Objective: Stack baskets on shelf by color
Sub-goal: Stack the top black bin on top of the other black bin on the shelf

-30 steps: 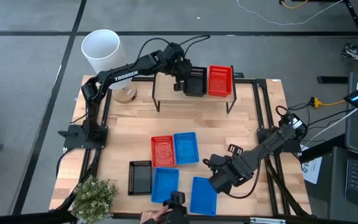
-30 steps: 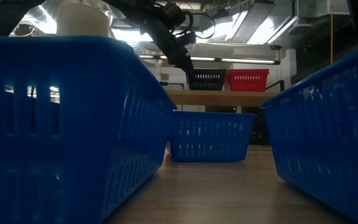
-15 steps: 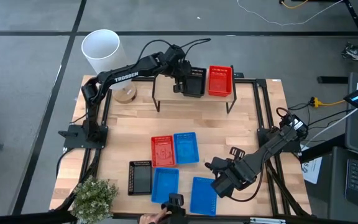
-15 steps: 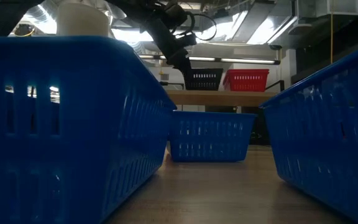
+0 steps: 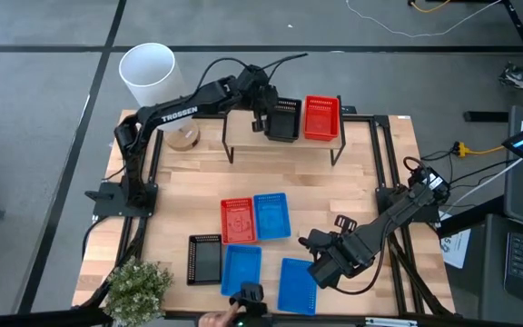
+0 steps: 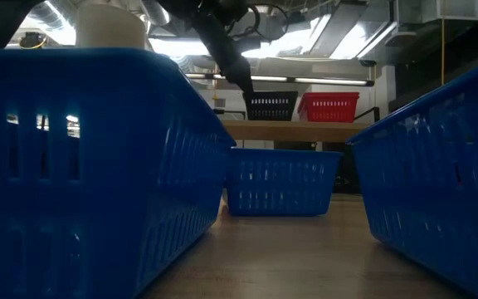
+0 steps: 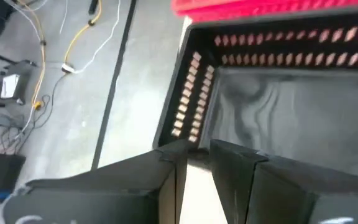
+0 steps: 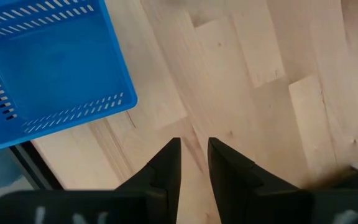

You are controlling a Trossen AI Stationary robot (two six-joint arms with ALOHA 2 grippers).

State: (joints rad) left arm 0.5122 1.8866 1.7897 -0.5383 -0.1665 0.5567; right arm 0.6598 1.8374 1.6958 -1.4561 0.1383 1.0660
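The black basket (image 5: pixel 286 120) and a red basket (image 5: pixel 321 118) stand side by side on the shelf (image 5: pixel 240 129), also seen in the low view as the black basket (image 6: pixel 272 106) and red basket (image 6: pixel 330 106). My left gripper (image 5: pixel 263 121) hangs just above the black basket's left end, fingers a narrow gap apart (image 7: pixel 197 144), touching nothing. On the table lie a red basket (image 5: pixel 236 221), a black basket (image 5: pixel 204 258) and three blue baskets (image 5: pixel 271 216) (image 5: pixel 241 270) (image 5: pixel 298 283). My right gripper (image 5: pixel 321 270), narrowly open (image 8: pixel 194 142), hovers over bare wood beside a blue basket (image 8: pixel 48 68).
A white cylinder (image 5: pixel 148 73) and a round wooden piece (image 5: pixel 184 138) stand at the far left corner. A plant (image 5: pixel 139 286) sits at the near left corner. A person's hand (image 5: pixel 214 319) shows at the near edge. Bare plank lies left of the black basket on the shelf.
My left gripper has risen from the left end of the black basket on the shelf and now stands clear above it; the basket has shifted slightly left. My right gripper has barely moved.
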